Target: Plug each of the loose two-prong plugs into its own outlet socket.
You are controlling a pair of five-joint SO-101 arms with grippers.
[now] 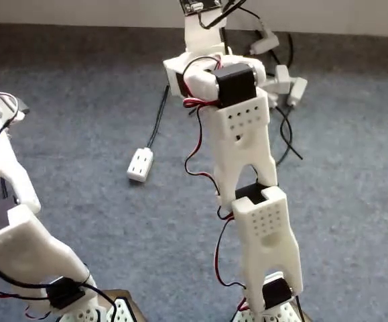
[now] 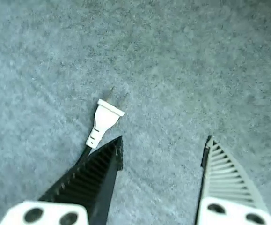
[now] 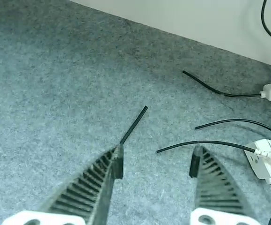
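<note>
A loose white two-prong plug (image 2: pixel 105 123) lies on the grey carpet, prongs pointing away from my left gripper (image 2: pixel 163 143). That gripper hovers open just above it, with the plug beside its dark finger (image 2: pixel 102 164) and nothing between the fingers. My right gripper (image 3: pixel 156 157) is open over bare carpet near black cords (image 3: pixel 134 124). A white plug-and-socket cluster (image 3: pixel 266 161) lies off to one side of it, apart from it. In the high view a white outlet socket (image 1: pixel 140 164) on a black cord lies mid-carpet. More white plugs (image 1: pixel 289 84) lie by the far arm.
A pale wall (image 3: pixel 182 18) borders the carpet at the far edge. Another white plug (image 1: pixel 264 43) and looping black cords (image 1: pixel 284 134) lie at the far right. The near left arm (image 1: pixel 13 228) and the centre arm (image 1: pixel 247 154) stand over the carpet.
</note>
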